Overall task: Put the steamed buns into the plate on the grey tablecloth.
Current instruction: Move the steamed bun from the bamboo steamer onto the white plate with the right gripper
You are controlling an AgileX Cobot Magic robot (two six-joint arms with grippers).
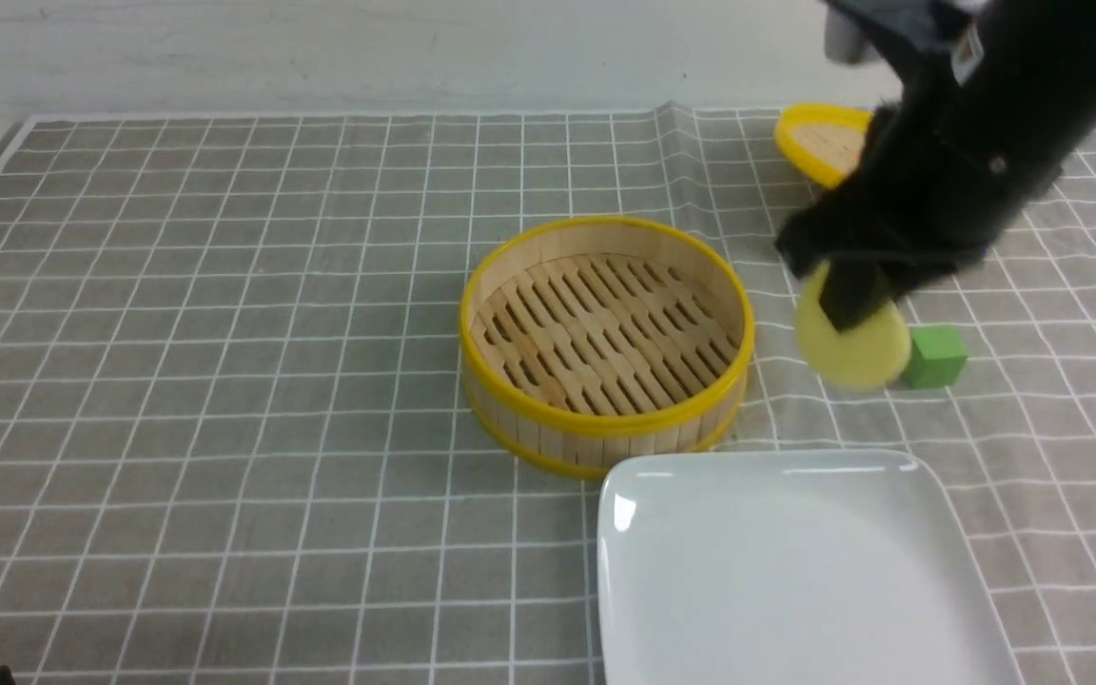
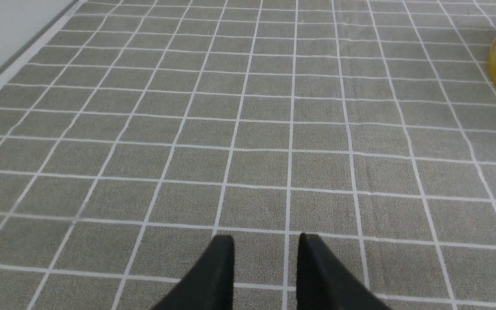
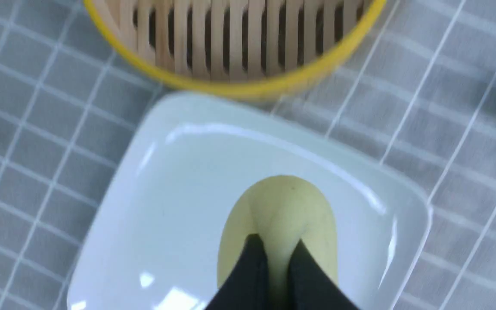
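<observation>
right gripper point(image 1: 851, 303): closed tight on 1 bun point(image 1: 860, 354), pinched so it could be carried clear of the grey tablecloth point(image 1: 225, 333).
bun position: held in air beside the steamer basket point(image 1: 605, 438); plate point(image 3: 179, 181) framed behind it from the wrist; not yet set down.
left gripper point(image 2: 266, 254): fingers parted, nothing held, positioned over bare cloth, likely to stay out of the way.

- One steamed bun point(image 1: 854, 347), small and pale yellow.
- One plate point(image 1: 795, 571), large, white and square with rounded corners.
- One grey tablecloth point(image 1: 225, 333), marked with a thin white grid.
- One round bamboo steamer basket point(image 1: 605, 225) with a yellow rim.
- One flat bamboo lid point(image 1: 819, 143), also yellow-rimmed, partly hidden behind an arm.
- One small green cube point(image 1: 933, 357).
- Two black grippers: the left gripper point(image 2: 265, 258) and the right gripper point(image 3: 276, 254).
</observation>
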